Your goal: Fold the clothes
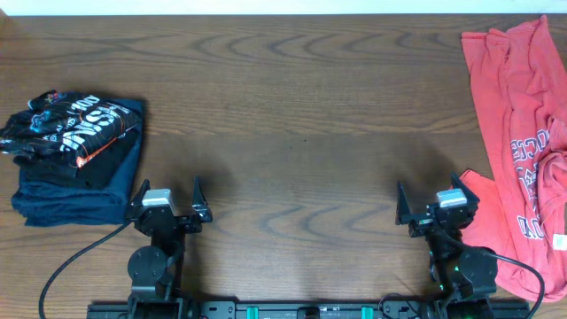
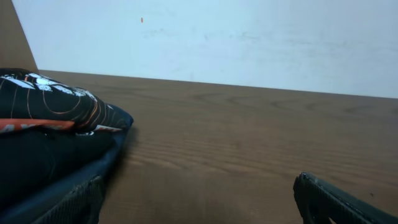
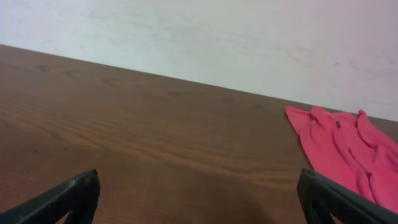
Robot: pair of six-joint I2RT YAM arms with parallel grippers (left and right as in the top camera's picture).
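Our left gripper (image 1: 169, 191) and right gripper (image 1: 429, 193) sit near, jaws spread and empty. The rumpled coral-red lettered T-shirt (image 1: 518, 133) lies far right. It looks limp and light, so we'd pinch its near hem. The black printed shirts (image 1: 75, 151) are stacked left.

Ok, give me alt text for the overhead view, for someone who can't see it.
Wooden table with a stack of dark clothes at the left and coral-red shirts lying loose at the right edge. The left gripper and right gripper sit at the near edge, jaws open and empty.
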